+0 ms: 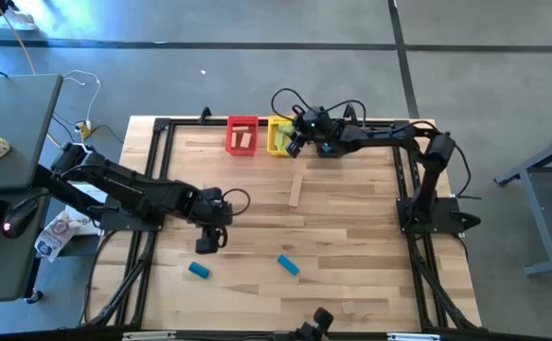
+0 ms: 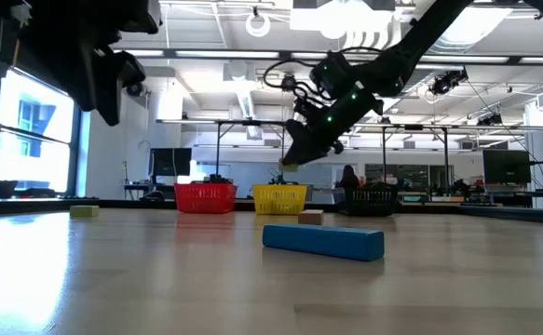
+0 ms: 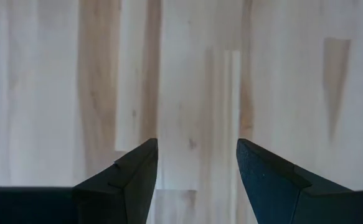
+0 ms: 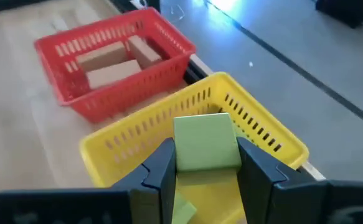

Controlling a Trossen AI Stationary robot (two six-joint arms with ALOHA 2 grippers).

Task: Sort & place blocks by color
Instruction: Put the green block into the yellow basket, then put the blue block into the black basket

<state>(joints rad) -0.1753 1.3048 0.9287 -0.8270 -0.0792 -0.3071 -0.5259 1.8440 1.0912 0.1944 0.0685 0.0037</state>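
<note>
My right gripper is shut on a light green block and hovers over the yellow bin at the far edge; the high view shows it there. More light green lies inside that bin. The red bin holds several pale wood blocks. My left gripper is open above bare tabletop on the left-centre. On the table lie a blue block, a blue bar, a wood bar and a small wood block. My right gripper pinches the light green block by two opposite side faces, one finger on each. The fingers come slanting down from the table's right side. The block is lifted clear above the yellow bin, with its top face showing between the fingers.
The red bin and yellow bin stand side by side at the far edge. A black bin shows beyond them in the low view. The blue bar lies near the low camera. Open tabletop spans the middle and right.
</note>
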